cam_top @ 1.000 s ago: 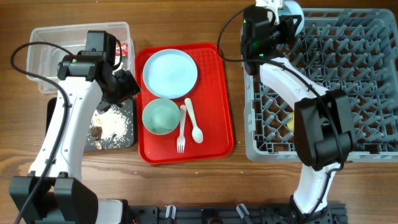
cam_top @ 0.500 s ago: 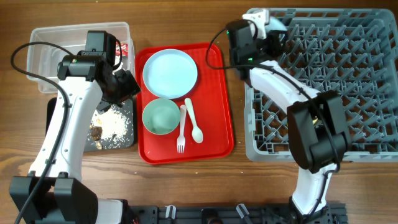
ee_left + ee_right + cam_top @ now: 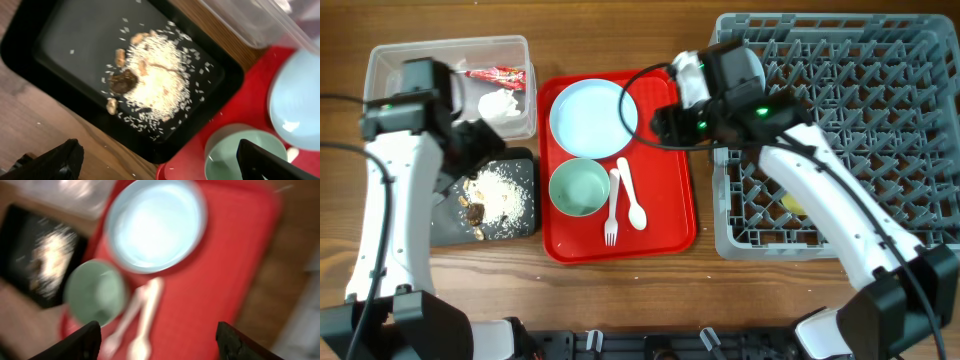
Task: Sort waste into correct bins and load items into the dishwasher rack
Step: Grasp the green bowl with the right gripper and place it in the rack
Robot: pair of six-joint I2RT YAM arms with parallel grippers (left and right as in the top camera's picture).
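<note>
Jaws on both grippers spread wide, empty. Right gripper [image 3: 159, 327] over red tray [image 3: 225, 255]: plate [image 3: 155, 225] ahead of fingertips, green bowl [image 3: 95, 292] ahead-left. Left gripper [image 3: 159, 145] at black tray [image 3: 65, 45] edge; food scraps [image 3: 155, 82] ahead of jaws, untouched.

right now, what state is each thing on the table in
clear rectangular plastic tub, holds small red crinkled wrapper and crumpled white napkin
shallow black rectangular tray, holds crumbly food scraps
pale blue round plate, empty, flat on flat red tray
pale green bowl, upright, empty
white plastic fork and spoon, lying side by side on red tray
grey plastic dishwasher rack, yellow item inside
left fingers, open, empty
right fingers, open, empty
</note>
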